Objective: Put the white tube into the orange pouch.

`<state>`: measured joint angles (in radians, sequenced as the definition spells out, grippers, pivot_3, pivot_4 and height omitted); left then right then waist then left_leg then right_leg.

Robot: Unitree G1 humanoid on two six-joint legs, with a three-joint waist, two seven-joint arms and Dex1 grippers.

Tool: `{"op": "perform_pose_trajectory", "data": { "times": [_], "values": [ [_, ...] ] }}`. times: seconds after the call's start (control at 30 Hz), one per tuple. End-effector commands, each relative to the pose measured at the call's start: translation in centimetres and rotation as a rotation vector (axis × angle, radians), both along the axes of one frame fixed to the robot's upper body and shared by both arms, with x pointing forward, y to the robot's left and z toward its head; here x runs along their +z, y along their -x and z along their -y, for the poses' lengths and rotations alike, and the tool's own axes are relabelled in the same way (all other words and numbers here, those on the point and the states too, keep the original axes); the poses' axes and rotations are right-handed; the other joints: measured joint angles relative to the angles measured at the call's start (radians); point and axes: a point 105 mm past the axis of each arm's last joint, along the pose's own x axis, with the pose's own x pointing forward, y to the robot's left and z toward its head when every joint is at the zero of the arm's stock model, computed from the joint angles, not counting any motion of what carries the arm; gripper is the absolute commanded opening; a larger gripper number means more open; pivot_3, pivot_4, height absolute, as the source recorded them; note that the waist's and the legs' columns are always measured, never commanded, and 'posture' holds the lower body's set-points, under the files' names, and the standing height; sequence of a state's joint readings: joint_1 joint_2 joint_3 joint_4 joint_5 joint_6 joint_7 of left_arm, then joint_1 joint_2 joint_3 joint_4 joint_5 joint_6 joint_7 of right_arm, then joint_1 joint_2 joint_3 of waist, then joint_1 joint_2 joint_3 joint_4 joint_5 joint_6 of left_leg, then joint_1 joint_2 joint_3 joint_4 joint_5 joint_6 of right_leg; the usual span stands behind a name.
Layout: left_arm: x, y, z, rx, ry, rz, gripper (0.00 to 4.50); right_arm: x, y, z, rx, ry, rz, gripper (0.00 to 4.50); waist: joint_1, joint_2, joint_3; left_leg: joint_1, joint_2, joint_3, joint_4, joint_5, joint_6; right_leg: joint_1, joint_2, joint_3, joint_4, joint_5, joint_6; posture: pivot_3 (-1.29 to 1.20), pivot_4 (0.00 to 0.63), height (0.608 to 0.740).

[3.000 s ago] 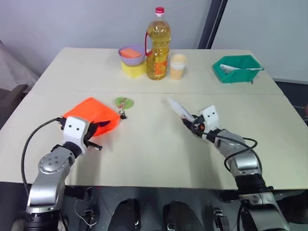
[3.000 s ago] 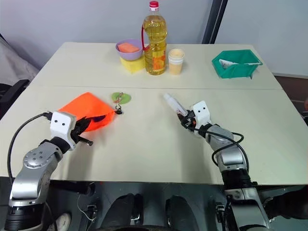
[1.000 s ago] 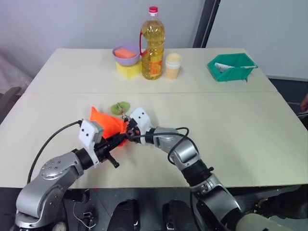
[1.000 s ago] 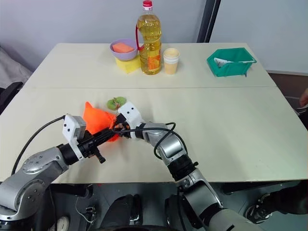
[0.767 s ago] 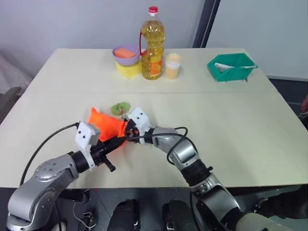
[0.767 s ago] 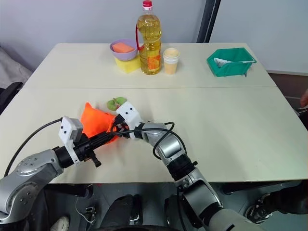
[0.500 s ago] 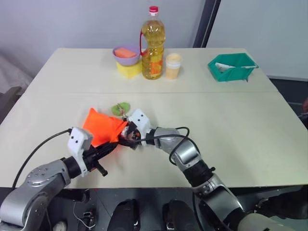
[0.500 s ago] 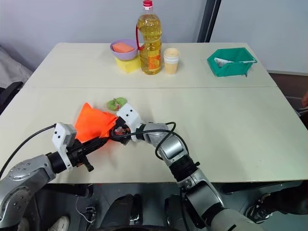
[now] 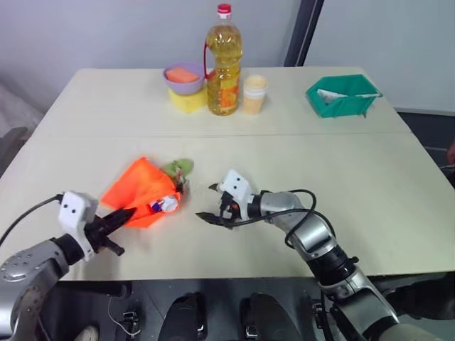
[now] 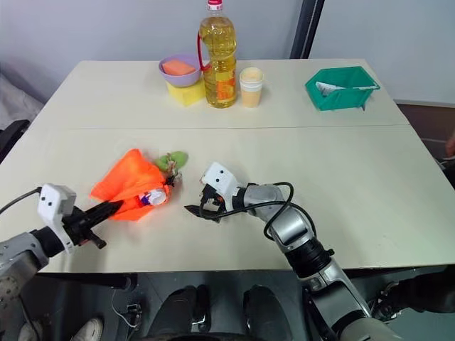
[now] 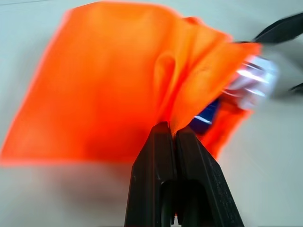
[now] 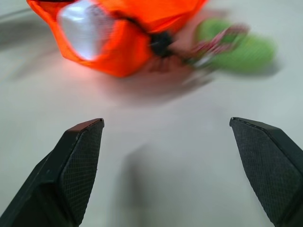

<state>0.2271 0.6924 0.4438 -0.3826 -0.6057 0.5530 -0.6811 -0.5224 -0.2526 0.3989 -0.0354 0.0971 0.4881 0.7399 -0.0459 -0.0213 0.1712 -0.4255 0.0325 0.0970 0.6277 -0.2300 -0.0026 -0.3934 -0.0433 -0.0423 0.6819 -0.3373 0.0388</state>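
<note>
The orange pouch [image 9: 139,194] lies on the near left part of the tabletop [image 9: 370,185], its mouth turned toward the right. The white tube [image 9: 165,204] sits in that mouth with its rounded white end poking out; the rest of it is hidden by the fabric. The green leaf-shaped tag [image 9: 180,167] lies just beyond the pouch's far right corner.

The left gripper [image 9: 125,214] reaches in low from the near left, its forearm stretched along the tabletop's near edge and pointing forward and to the right. Its fingers [image 11: 169,156] are pressed together and pinch a fold of the pouch's near edge.

The right gripper [image 9: 211,202] lies across the middle of the near tabletop, the arm bent at the elbow so the forearm runs leftward toward the pouch. Its fingers [image 12: 79,156] are spread wide and hold nothing; they stand apart from the pouch's mouth, with bare tabletop between.

At the far edge stand a yellow oil bottle [image 9: 224,62], a cream cup [image 9: 254,94] to its right, a purple bowl [image 9: 183,77] on a yellow block to its left, and a green tray [image 9: 343,96] at far right.
</note>
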Motion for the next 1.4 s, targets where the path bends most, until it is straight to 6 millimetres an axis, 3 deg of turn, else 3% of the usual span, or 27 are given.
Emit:
{"op": "perform_pose_trajectory", "data": {
  "times": [0.03, 0.27, 0.37, 0.57, 0.9, 1.03, 1.23, 1.4],
  "values": [
    [1.3, -0.1, -0.2, -0.027, -0.032, 0.046, 0.0, 2.1, -0.8, -0.5, 0.007, -0.006, 0.151, 4.42, 0.001, 0.0, 0.0, 0.0, 0.0, 0.0, 0.001, 0.0, 0.0, 0.0, 0.0, 0.0, 0.0, 0.0, 0.0, 0.0, 0.15, 0.737],
    [1.4, 0.4, 1.5, -0.109, 0.01, 0.022, 0.0, 2.3, -2.5, -1.3, 0.04, 0.103, 0.374, 4.42, 0.0, 0.0, 0.0, 0.0, 0.0, 0.0, 0.001, 0.0, 0.0, 0.001, 0.0, 0.0, 0.0, 0.0, 0.0, 0.0, 0.15, 0.737],
    [1.6, 0.9, 2.1, -0.146, 0.061, -0.001, 0.81, 2.3, -3.3, -1.6, 0.054, 0.149, 0.457, 4.5, -0.001, 0.0, 0.0, 0.0, 0.0, 0.0, 0.001, 0.0, 0.0, 0.001, 0.0, -0.001, 0.001, 0.0, 0.0, 0.0, 0.15, 0.737],
    [1.1, 1.4, 2.5, -0.171, 0.075, -0.058, 3.68, 2.1, -5.0, -2.7, 0.063, 0.178, 0.518, 4.5, -0.001, 0.0, 0.0, 0.001, 0.0, 0.0, 0.003, 0.001, 0.0, 0.002, 0.0, -0.001, 0.003, 0.0, 0.0, 0.0, 0.15, 0.737],
    [2.2, 1.6, 3.4, -0.191, 0.165, -0.048, 3.68, 0.9, -6.1, -5.3, 0.077, 0.191, 0.506, 4.5, -0.003, -0.001, 0.0, 0.002, 0.0, 0.0, 0.004, 0.004, -0.005, 0.003, 0.0, -0.002, 0.004, 0.0, 0.001, 0.0, 0.15, 0.737],
    [2.6, 1.4, 3.4, -0.182, 0.176, -0.033, 3.74, -0.1, -6.3, -5.7, 0.071, 0.185, 0.418, 3.29, -0.003, -0.001, 0.0, 0.004, 0.0, 0.0, 0.003, 0.004, -0.005, 0.004, 0.0, -0.002, 0.005, 0.0, 0.001, 0.0, 0.15, 0.737],
    [2.9, 1.2, 3.5, -0.17, 0.196, -0.018, 3.74, -0.3, -6.6, -5.3, 0.029, 0.159, 0.396, 0.21, -0.001, -0.001, 0.0, 0.004, 0.0, 0.0, 0.003, 0.004, -0.005, 0.005, 0.0, -0.001, 0.005, 0.0, 0.001, 0.0, 0.15, 0.737],
    [3.3, 1.0, 4.1, -0.179, 0.219, 0.003, 3.74, 0.3, -6.8, -2.7, -0.046, 0.134, 0.422, 0.09, 0.003, -0.001, 0.0, 0.004, 0.0, 0.0, 0.003, 0.004, -0.005, 0.005, 0.0, -0.002, 0.005, 0.0, 0.0, 0.0, 0.15, 0.737]
  ]
}}
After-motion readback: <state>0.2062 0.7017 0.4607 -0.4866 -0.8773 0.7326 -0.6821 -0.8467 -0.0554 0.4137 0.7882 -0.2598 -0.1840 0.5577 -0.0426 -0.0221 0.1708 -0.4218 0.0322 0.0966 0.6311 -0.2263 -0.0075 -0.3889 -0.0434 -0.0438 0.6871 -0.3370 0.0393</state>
